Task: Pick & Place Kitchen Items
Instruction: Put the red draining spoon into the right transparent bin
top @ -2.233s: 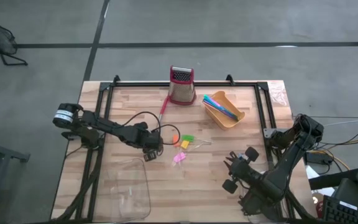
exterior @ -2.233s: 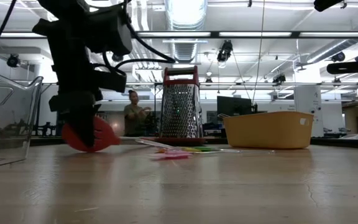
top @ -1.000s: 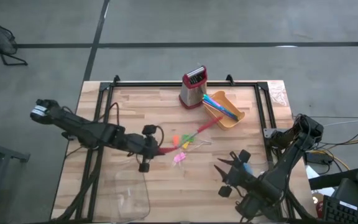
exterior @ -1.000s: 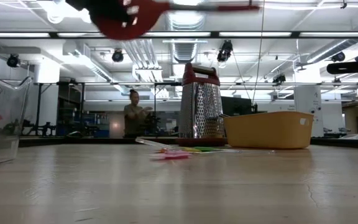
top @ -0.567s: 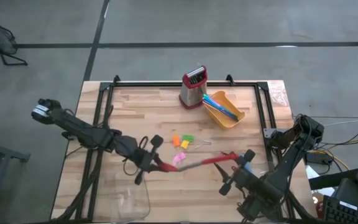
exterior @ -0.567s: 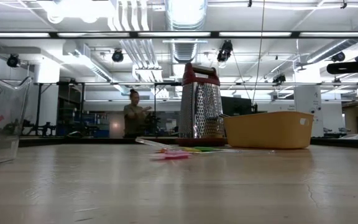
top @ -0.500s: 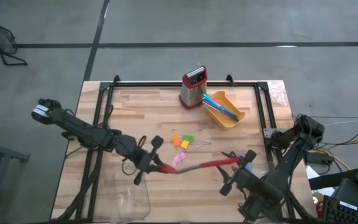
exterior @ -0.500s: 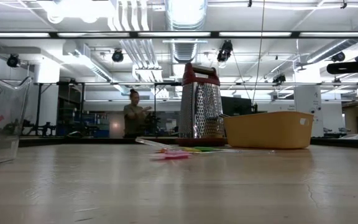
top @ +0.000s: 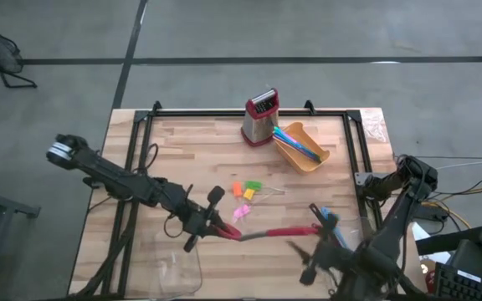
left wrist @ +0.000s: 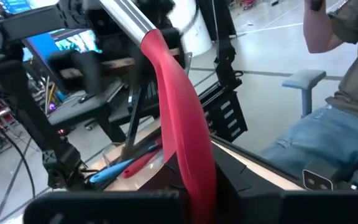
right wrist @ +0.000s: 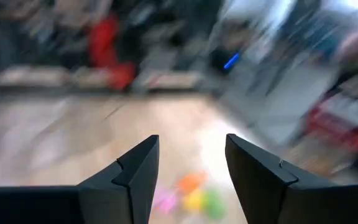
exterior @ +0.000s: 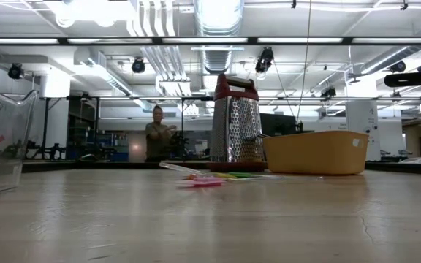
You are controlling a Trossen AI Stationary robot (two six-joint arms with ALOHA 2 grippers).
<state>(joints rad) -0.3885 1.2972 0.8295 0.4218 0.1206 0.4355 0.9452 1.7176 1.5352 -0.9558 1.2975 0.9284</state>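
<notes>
- The right claw (top: 316,242) is raised high over the near right part of the light wooden tabletop (top: 182,159), its two dark fingers (right wrist: 135,171) standing apart with nothing between them; bare wood lies ahead of it in its own wrist view.
- The left claw (top: 203,221) is over the near middle, clamped on the broad end of a long red plastic spatula (top: 266,233) held up off the wood. The handle reaches across toward the right claw and ends near it; whether they touch I cannot tell.
- A clear plastic tray (top: 180,251) stands at the near edge, just beside the left claw on its near side.
- Small pink, orange, yellow and green plastic pieces (top: 245,196) lie clustered mid-tabletop, just beyond the spatula, with open wood around them.
- Farther back, a yellow plastic bin (top: 304,149) holding blue and coloured utensils sits toward the far right, and a red-topped metal box grater (top: 260,117) stands upright just beside it near the far edge.
- The far left of the tabletop is open wood; black frame rails run along its edges.
- A person (exterior: 157,131) stands in the room well beyond the tabletop.
</notes>
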